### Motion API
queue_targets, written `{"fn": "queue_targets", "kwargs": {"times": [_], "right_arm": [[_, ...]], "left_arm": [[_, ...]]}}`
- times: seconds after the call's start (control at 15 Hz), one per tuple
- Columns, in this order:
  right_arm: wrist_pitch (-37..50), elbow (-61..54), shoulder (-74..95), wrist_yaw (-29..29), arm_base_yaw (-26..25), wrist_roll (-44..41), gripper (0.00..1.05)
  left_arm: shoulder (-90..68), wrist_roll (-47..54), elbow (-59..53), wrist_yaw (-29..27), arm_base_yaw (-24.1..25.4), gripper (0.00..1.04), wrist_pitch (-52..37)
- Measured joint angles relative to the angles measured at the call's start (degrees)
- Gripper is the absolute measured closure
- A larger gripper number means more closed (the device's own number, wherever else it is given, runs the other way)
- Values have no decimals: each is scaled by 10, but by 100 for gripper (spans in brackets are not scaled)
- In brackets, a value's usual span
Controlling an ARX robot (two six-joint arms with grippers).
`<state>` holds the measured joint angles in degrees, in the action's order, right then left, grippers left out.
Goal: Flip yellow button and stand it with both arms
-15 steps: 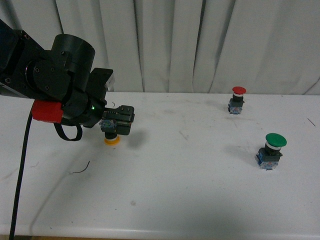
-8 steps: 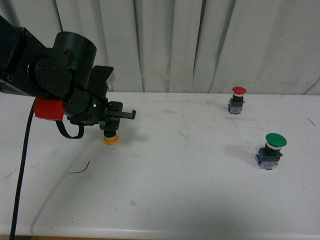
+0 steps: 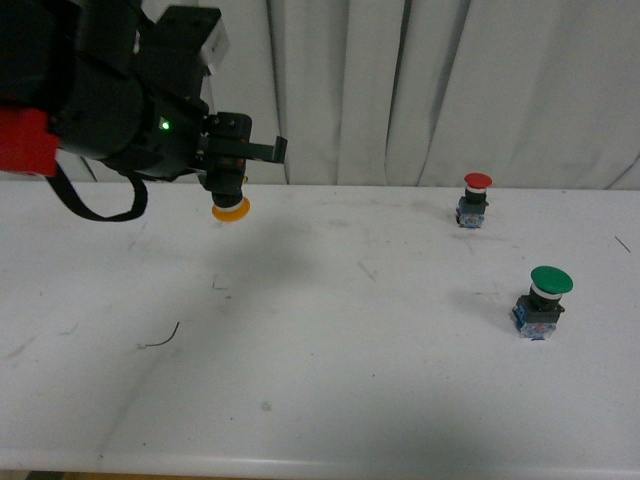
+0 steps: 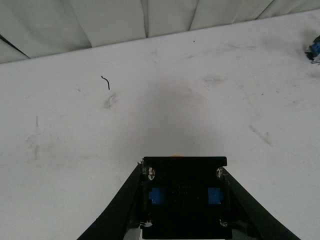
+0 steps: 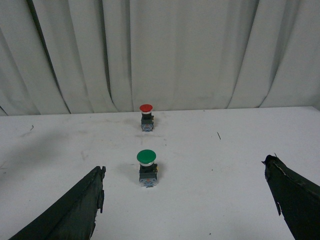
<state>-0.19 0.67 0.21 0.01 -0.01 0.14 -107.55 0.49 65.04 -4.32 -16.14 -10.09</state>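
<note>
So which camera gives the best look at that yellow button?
The front view: the yellow button hangs cap-down in the left pincer. The left wrist view shows only its dark base and an orange sliver; the right wrist view misses it.

Table (image 3: pixel 330 400) centre and front lie open across the full width. 2 obstacles stand on the right: red button (image 3: pixel 477 199) near the rear curtain (image 3: pixel 400 90), green button (image 3: pixel 543 301) nearer the front, well apart (passable gap between). Left gripper (image 3: pixel 228 165), clamping the yellow button (image 3: pixel 230 208), hangs above the left rear, off the surface. 1 wire scrap (image 3: pixel 160 338) lies front left.
</note>
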Motion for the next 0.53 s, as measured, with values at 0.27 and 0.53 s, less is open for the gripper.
{"fn": "queue_targets", "kwargs": {"times": [0.27,0.53], "right_arm": [[0,0,0,0,0,0,6],[0,0,0,0,0,0,6]], "left_arm": [[188,-1,-152,-34,-33,69,-2],[308,-68,-258,43,-31,69,-55]]}}
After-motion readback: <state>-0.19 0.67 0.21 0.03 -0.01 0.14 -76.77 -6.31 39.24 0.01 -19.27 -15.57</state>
